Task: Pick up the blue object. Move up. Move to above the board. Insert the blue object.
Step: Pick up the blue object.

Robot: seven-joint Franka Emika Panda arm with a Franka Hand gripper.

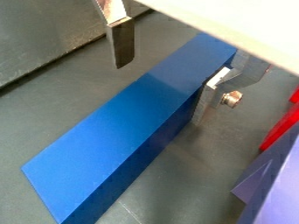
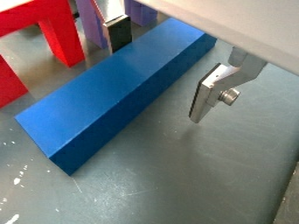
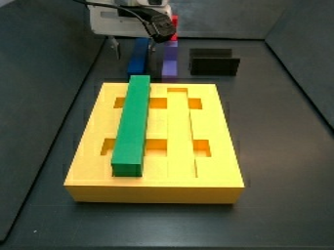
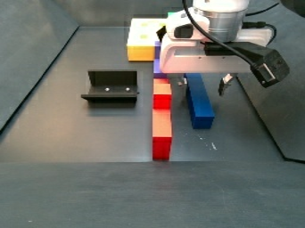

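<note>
Board (image 3: 209,186) flat on floor, green bar (image 3: 133,125) in groove. Blue object (image 4: 201,100) on floor beyond board, beside purple block (image 3: 170,58). Gripper (image 4: 202,82) low, pointing down — fingers (image 2: 211,91) spread, straddling blue object, not clamped.

The dark grey floor (image 4: 71,134) carries the yellow board (image 3: 222,156), the blue bar (image 4: 201,102) with the gripper (image 4: 202,83) straddling its middle, the red-and-purple block (image 4: 161,120) beside it, and the black fixture (image 4: 111,86) further left.
</note>
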